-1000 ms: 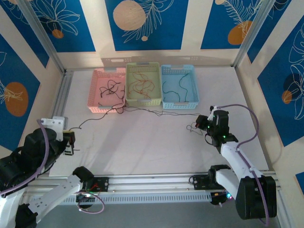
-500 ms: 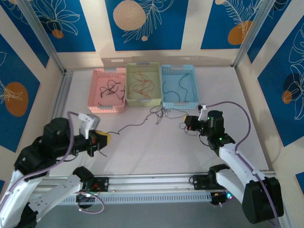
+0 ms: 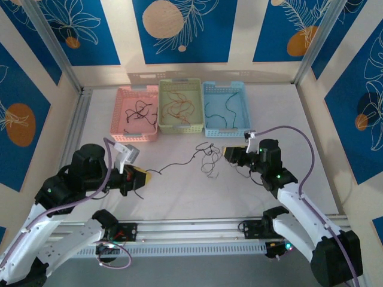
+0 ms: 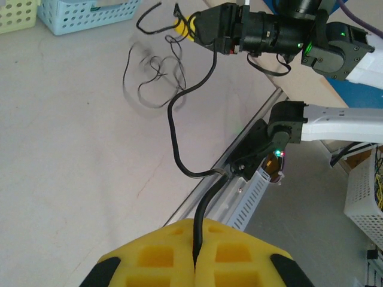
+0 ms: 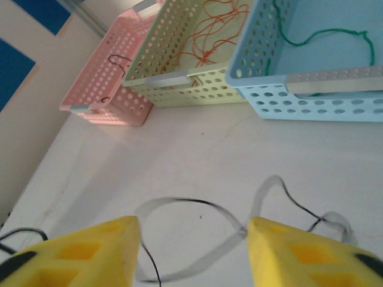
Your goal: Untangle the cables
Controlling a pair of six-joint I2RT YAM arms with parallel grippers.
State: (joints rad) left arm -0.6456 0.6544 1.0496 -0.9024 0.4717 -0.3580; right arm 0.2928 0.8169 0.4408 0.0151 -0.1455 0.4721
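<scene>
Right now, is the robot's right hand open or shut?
Open. In the right wrist view, the right gripper has its yellow fingers wide apart, with a blurred black cable between them.

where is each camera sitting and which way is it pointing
Top external: above and behind the bases, looking down the table toward the baskets; both arms show, left gripper and right gripper.
Left wrist: on the left arm, facing right across the table; its pads clamp the black cable, right arm beyond.
Right wrist: on the right arm, facing the baskets; its fingers stand apart.
Shared: top external and right wrist both show all three baskets.
</scene>
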